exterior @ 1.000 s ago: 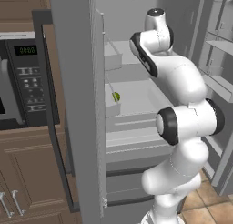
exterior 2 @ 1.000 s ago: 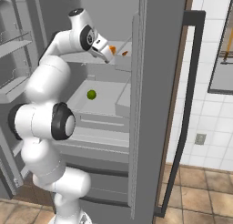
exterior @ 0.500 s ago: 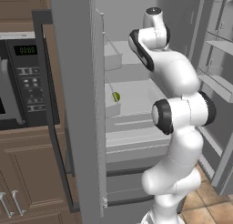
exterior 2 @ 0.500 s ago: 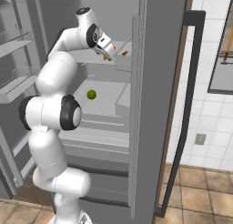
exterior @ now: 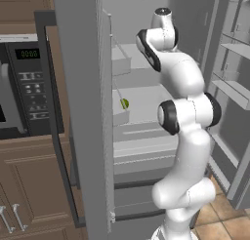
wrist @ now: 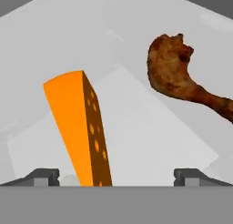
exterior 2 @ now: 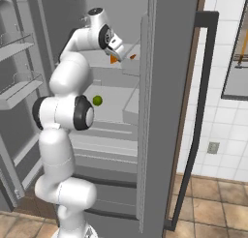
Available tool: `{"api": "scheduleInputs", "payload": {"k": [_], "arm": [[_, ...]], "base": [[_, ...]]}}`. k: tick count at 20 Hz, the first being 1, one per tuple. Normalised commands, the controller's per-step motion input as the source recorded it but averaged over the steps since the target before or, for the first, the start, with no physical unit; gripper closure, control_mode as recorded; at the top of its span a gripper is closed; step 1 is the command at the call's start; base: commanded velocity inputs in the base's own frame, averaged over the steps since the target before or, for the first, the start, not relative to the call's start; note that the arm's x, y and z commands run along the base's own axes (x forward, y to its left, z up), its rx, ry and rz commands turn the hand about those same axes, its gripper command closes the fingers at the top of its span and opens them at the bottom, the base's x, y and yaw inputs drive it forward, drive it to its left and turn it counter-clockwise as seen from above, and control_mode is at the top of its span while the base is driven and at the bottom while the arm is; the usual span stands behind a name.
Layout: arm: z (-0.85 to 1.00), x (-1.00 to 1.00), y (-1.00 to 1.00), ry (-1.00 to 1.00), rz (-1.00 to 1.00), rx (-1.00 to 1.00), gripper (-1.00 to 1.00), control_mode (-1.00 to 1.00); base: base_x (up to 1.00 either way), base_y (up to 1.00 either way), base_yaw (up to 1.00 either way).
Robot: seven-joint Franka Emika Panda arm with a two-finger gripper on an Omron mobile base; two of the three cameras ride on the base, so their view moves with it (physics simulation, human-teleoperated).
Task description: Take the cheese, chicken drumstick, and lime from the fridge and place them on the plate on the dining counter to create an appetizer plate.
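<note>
gripper (wrist: 116,175) jaws wide apart, holding nothing. cheese (wrist: 79,127) stands just ahead between the fingertips, left of centre; drumstick (wrist: 179,75) further off, right. the wedge looks light, firm, smooth-sided: pinch its flat faces.

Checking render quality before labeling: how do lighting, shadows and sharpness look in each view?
Hand view: flat, even light, cheese and chicken drumstick sharp, hardly any shadows. Left base view: lime small and slightly soft. Right base view: no glare on the fridge, edges slightly blurred.
</note>
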Motion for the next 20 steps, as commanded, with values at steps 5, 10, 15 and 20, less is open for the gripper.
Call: {"api": "scheduleInputs", "payload": {"k": [5,10,15,20], "arm": [[-0.02,0.42,0.0,0.0,0.0,0.0,-1.0,-1.0],[-0.1,0.38,0.0,0.0,0.0,0.0,-1.0,-1.0],[-0.15,0.17,0.0,0.0,0.0,0.0,-1.0,-1.0],[-0.3,0.03,0.0,0.0,0.0,0.0,-1.0,-1.0]], "base": [[0.0,0.0,0.0],[0.0,0.0,0.0],[0.0,0.0,0.0],[0.0,0.0,0.0]]}}
